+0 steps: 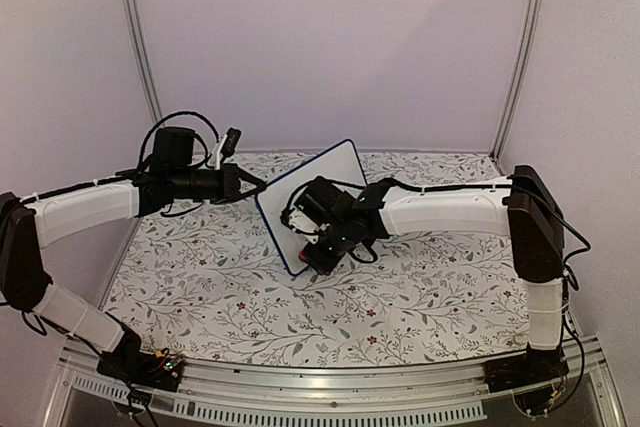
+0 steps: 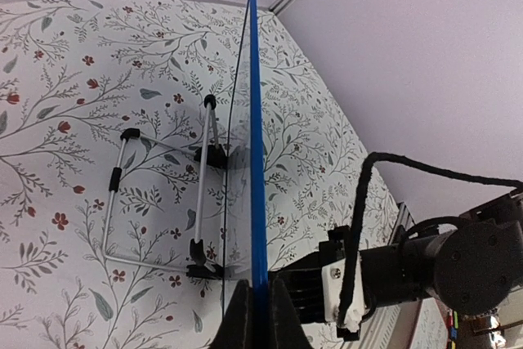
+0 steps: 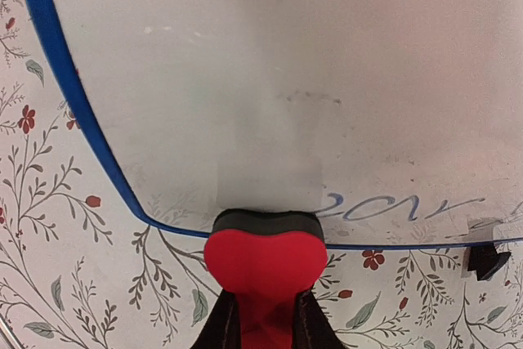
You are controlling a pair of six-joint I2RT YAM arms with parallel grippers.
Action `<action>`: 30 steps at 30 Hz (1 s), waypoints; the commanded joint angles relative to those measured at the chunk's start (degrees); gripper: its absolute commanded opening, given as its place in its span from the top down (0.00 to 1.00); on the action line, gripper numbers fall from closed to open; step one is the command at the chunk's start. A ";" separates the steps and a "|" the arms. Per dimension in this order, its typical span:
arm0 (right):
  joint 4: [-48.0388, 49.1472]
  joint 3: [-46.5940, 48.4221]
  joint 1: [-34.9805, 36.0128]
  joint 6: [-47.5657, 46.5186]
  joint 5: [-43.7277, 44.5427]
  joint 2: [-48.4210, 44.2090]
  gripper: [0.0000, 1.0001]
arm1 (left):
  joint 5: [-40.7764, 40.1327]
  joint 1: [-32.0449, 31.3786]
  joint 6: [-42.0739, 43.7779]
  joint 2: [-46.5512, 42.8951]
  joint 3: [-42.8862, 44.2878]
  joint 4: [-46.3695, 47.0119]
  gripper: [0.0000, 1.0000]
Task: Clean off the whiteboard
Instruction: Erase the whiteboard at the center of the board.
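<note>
The whiteboard point(image 1: 318, 179), white with a blue frame, stands tilted mid-table. My left gripper point(image 1: 250, 186) is shut on its left edge; in the left wrist view the blue frame edge point(image 2: 257, 161) runs up from between my gripper's point(image 2: 261, 316) fingers. My right gripper point(image 1: 322, 257) is shut on the red eraser point(image 3: 265, 263), whose dark felt face presses on the board's lower part point(image 3: 270, 120). Blue handwriting point(image 3: 392, 204) shows to the right of the eraser. The board above it looks wiped, with faint smudges.
A wire stand with black feet point(image 2: 159, 194) props the board from behind. A black foot point(image 3: 486, 261) shows at the board's lower right. The floral tablecloth point(image 1: 220, 297) covers the table, with white walls around.
</note>
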 commanded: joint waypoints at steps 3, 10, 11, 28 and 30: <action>5.37 -0.18 0.77 1.95 1.12 -3.07 0.96 | 0.98 0.52 -0.45 -0.18 0.88 2.92 1.00; 2.10 -0.91 1.18 1.47 -0.49 -2.36 0.96 | 1.05 0.55 -0.37 -0.35 0.87 2.97 1.00; 1.90 -1.15 1.29 1.40 -0.55 -2.07 0.96 | 0.99 0.53 -0.26 -0.44 0.91 3.00 1.00; 2.20 -3.04 1.48 1.58 0.19 -0.94 0.96 | 1.26 0.53 -0.33 -0.75 0.27 3.33 1.00; 2.19 -2.55 1.48 1.49 0.74 -0.76 0.96 | 1.36 0.59 -0.37 -0.69 0.25 3.31 1.00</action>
